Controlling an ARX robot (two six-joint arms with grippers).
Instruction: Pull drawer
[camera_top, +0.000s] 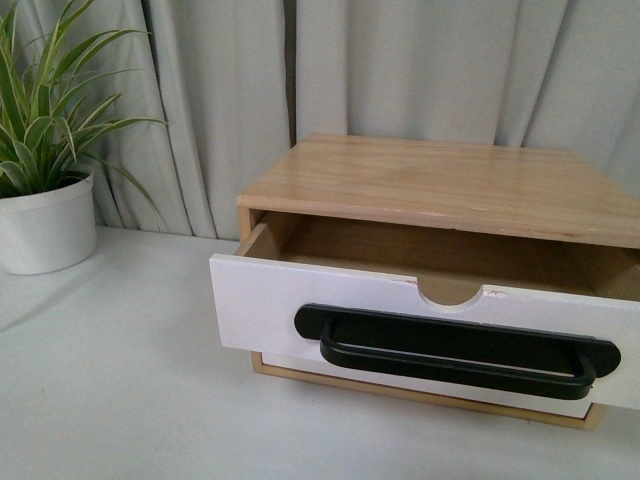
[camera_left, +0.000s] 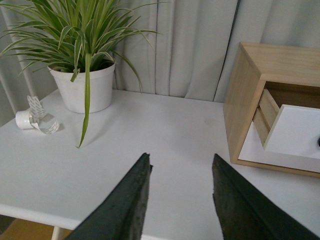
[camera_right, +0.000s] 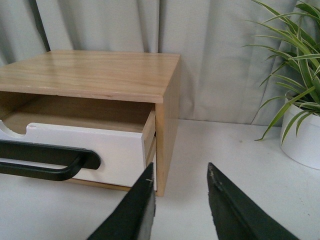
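On the white table (camera_top: 110, 390), the drawer (camera_top: 300, 300) pulled partway out.

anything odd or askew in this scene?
Mostly tidy. The drawer sits pulled out, its left end further forward than its right, so slightly skewed. A loose curl of tape lies on the table beside the plant pot.

A: The cabinet (camera_top: 440, 180) looks like pale wood with a smooth, satiny grain. The drawer (camera_top: 270, 300) has a matt white painted front.

B: Its handle (camera_top: 455, 350) is black with a faint sheen, metal or plastic, I can't tell. At nine o'clock, the pot (camera_top: 45, 230) is matt white; the curtain (camera_top: 220, 90) is soft grey cloth.
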